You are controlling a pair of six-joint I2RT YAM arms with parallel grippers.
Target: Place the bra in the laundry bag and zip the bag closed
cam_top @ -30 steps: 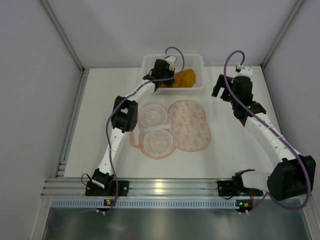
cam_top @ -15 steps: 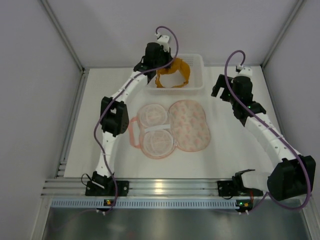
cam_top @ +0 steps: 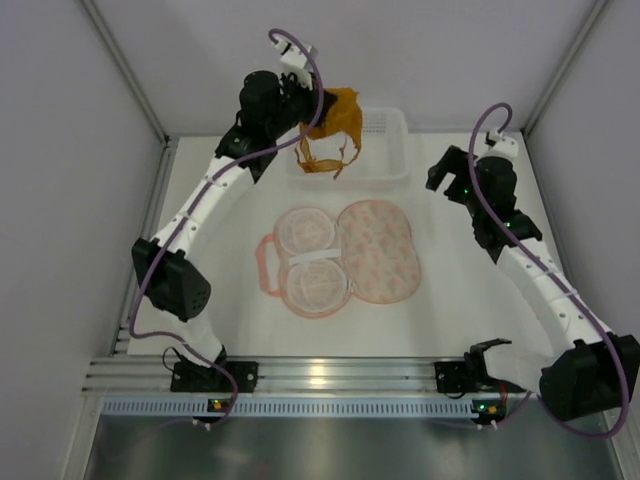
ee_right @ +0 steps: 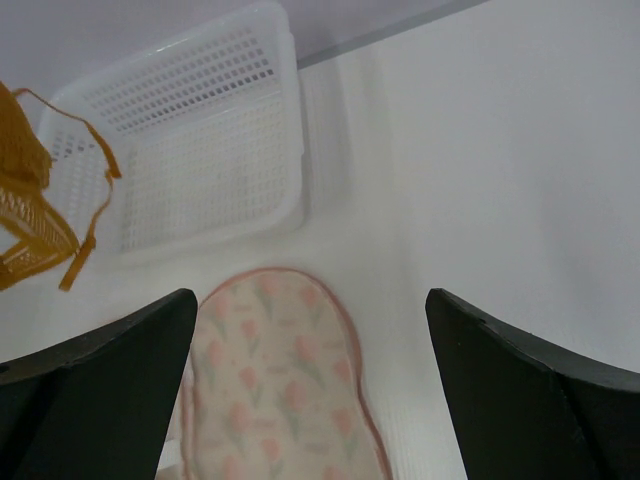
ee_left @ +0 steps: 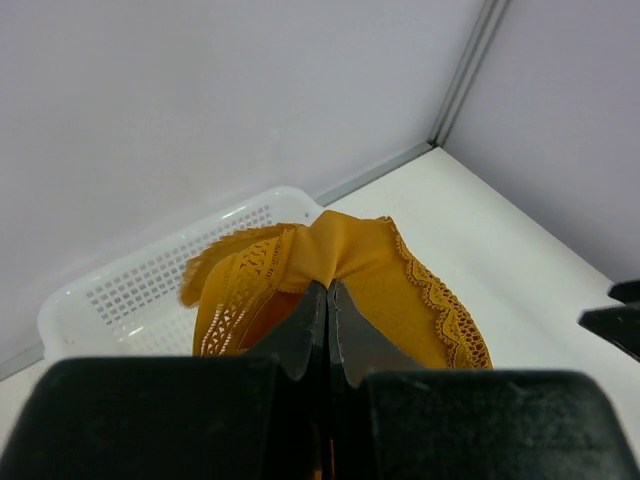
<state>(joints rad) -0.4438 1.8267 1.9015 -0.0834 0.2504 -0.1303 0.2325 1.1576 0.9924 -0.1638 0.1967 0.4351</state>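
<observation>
White counter (cam_top: pixel 440 300), grey-walled enclosure. Laundry bag (cam_top: pixel 378 250): opened flat, mid-counter. Slotted basket (cam_top: pixel 395 172): far edge. Bra (cam_top: pixel 338 118): hanging above basket, pinched in closed left gripper (ee_left: pixel 327 300). Right gripper (ee_right: pixel 310 300): jaws wide, holding nothing, right of basket.

We look down on the whole table (cam_top: pixel 440 300) from high behind its near edge, while both wrist cameras sit near its far end, looking closely at the white basket (cam_top: pixel 385 150) and the bra (cam_top: pixel 335 115) that all views share.
</observation>
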